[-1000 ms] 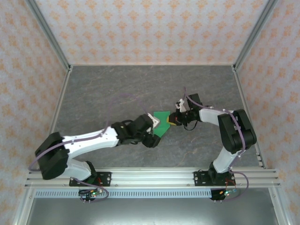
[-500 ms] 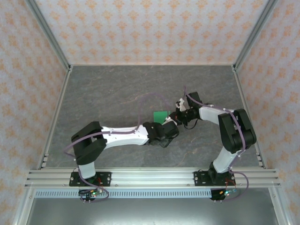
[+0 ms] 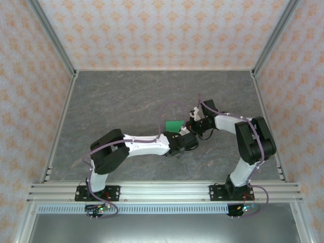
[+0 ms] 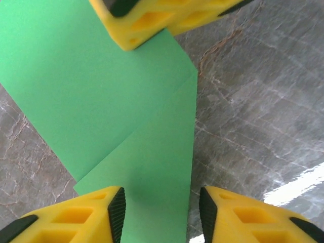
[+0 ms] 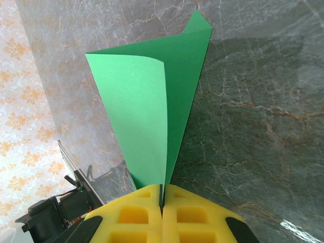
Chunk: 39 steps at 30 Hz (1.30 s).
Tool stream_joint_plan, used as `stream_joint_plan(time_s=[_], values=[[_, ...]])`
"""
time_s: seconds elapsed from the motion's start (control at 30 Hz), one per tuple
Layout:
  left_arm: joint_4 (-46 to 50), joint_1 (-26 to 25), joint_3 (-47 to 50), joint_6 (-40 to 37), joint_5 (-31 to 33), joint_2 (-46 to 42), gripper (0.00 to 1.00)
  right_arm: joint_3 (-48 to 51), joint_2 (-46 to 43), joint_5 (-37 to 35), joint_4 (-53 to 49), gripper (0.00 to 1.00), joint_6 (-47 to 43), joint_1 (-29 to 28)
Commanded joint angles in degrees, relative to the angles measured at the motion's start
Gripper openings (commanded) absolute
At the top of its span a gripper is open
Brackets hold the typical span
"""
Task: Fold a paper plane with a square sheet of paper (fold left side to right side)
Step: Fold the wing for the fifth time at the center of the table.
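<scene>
- Overhead first: the bright green sheet of thin paper [image 3: 173, 124] sits just right of the frame's centre on the grey marbled tabletop [image 3: 116, 101]. Both arms meet at it.
- Over to the right wrist view, and we see the right gripper [image 5: 163, 188] at the bottom centre. Its yellow jaws are pressed tight together, with the sheet's narrow end pinched between them.
- From that pinch the sheet fans up the frame and widens as it goes. A front layer curls over on the left, and a layer behind it reaches a point at the upper right.
- We cannot tell from here how much of the sheet lies flat on the tabletop.
- Now the left wrist view: the left gripper [image 4: 161, 208] shows at the bottom edge, its two yellow fingers standing well apart with a clear gap between them. It has hold of nothing.
- The lower strip of the sheet runs down into that gap, and its right edge lies just inside the right-hand finger.
- We cannot tell whether either pad touches the paper.
- A straight layer edge crosses this view diagonally from lower left to upper right, one layer lying over the other.
- At the top of the same view, the right gripper's yellow fingers [image 4: 147, 20] sit on the sheet's upper edge.
</scene>
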State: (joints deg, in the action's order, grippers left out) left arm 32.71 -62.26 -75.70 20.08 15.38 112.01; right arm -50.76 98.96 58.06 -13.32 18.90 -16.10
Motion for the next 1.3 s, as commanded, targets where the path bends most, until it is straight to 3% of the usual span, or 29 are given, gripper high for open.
stream_joint_plan(time_s=[0.0,0.17,0.6,0.73,1.0,1.27], values=[[3.0,-0.5,-1.6,1.0,2.6,1.1,0.42,-1.7,0.6,0.5,-1.4,0.03,0.3,-0.2],[4.3,-0.4,-2.7,1.5,3.7,2.3,0.39,-1.9,0.5,0.9,-1.9,0.03,-0.1,-0.2],[4.3,-0.4,-3.3,0.7,2.8,3.0,0.17,-2.3,0.2,-0.7,-2.3,0.06,0.3,-0.3],[3.9,-0.3,-3.0,0.7,2.6,2.5,0.11,-2.3,-2.2,-3.3,-1.3,0.17,3.2,0.6],[0.0,1.3,-1.1,1.4,-1.5,0.8,0.07,-2.5,-14.0,-12.9,-3.2,0.49,8.3,6.8],[-5.5,2.4,0.5,4.2,-8.1,0.8,0.04,-0.2,-26.9,-28.6,-13.6,0.64,5.5,10.4]])
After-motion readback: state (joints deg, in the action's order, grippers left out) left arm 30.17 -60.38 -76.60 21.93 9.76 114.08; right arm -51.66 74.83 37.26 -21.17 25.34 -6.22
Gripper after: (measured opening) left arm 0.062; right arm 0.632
